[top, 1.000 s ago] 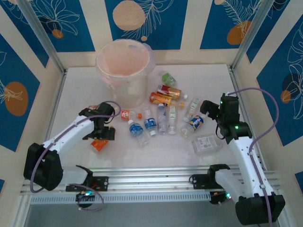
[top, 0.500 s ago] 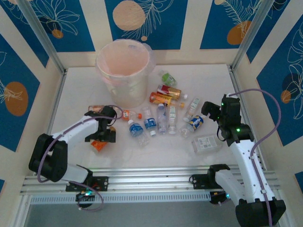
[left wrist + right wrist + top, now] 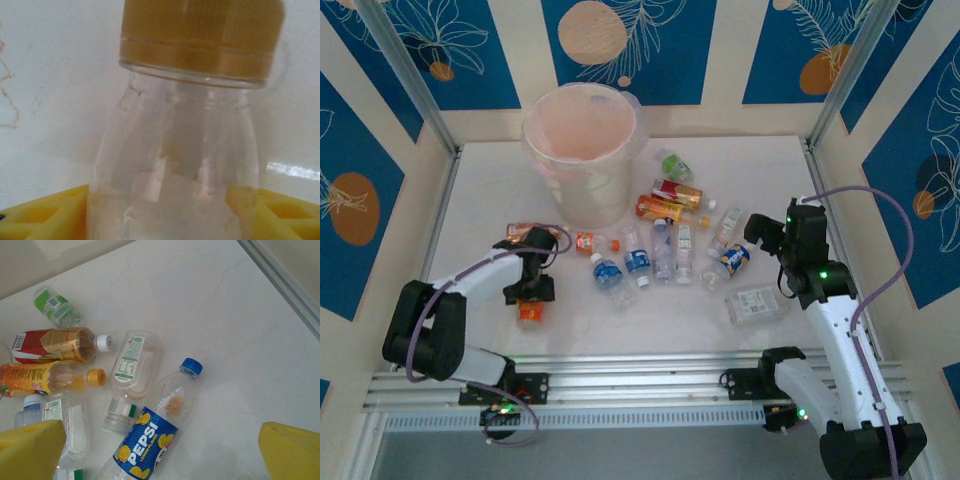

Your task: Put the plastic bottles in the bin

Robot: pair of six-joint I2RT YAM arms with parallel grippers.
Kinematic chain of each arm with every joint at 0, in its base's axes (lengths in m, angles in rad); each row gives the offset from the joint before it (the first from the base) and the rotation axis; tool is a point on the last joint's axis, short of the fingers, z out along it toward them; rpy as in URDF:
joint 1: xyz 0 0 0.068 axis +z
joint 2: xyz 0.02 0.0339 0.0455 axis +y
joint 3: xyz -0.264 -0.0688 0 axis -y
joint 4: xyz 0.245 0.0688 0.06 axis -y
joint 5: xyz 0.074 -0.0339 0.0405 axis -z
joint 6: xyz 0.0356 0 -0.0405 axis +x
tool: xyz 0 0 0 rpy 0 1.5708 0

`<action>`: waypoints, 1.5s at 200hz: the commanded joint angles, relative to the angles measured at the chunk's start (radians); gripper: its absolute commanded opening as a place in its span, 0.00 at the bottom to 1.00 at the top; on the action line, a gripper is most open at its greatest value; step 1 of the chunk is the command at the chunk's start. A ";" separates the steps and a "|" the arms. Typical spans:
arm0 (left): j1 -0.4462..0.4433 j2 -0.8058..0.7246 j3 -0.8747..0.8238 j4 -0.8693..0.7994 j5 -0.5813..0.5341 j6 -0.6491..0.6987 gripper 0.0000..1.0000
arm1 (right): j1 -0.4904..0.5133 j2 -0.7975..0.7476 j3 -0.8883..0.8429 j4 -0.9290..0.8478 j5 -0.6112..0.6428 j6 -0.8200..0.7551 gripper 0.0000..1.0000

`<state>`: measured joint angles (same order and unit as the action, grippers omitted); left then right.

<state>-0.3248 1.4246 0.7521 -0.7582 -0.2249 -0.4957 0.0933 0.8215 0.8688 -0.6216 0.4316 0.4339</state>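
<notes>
**Top view.** On the white bench [image 3: 480, 195], near left: left claw [image 3: 529, 298] low over a small orange bottle [image 3: 528, 314] lying alone, apart from the rest. Beyond it, at the far middle, the pale round bin [image 3: 590, 190], upright, mouth open. Right of centre, a scatter of plastic bottles [image 3: 660, 250] lying flat. Further right, right claw [image 3: 760, 235], jaws wide apart, empty, just beside that scatter.

**Left wrist view.** Close up: clear neck and amber cap [image 3: 200, 40] of the same bottle, straddled by two yellow fingers [image 3: 45, 217], one at each lower corner, just beside or touching its sides. Cannot tell whether firmly gripped. Judged best: squeeze evenly on the shoulder below the cap and confirm the hold before lifting, since thin plastic may crumple or slip out. Then carry well above the bin's rim and let go over its mouth.

**Right wrist view.** Yellow fingertips spread wide above a Pepsi bottle [image 3: 147, 442], more bottles alongside it; nothing held.
</notes>
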 commanded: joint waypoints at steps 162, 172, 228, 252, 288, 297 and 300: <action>0.010 -0.322 0.530 -0.022 0.036 0.089 0.50 | 0.043 0.022 0.003 0.037 -0.008 0.006 0.99; 0.011 -0.289 0.585 0.020 0.052 0.105 0.50 | 0.047 0.024 -0.001 0.039 -0.010 0.009 0.99; 0.009 -0.065 0.943 0.186 0.127 0.207 0.50 | 0.064 0.029 0.004 0.026 -0.005 0.015 0.99; 0.008 0.062 1.096 0.237 0.132 0.239 0.49 | 0.073 0.033 0.008 0.025 -0.008 0.026 0.99; 0.009 0.278 1.317 0.277 0.162 0.284 0.49 | 0.090 0.035 0.017 0.015 -0.003 0.036 0.99; 0.008 0.331 1.367 0.287 0.170 0.301 0.49 | 0.094 0.035 0.020 0.011 -0.002 0.038 0.99; 0.009 0.348 1.385 0.285 0.170 0.301 0.49 | 0.095 0.035 0.020 0.010 -0.004 0.038 0.99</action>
<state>-0.3225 1.6634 2.0277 -0.5228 -0.0937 -0.2535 0.1757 0.8547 0.8688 -0.5995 0.4377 0.4500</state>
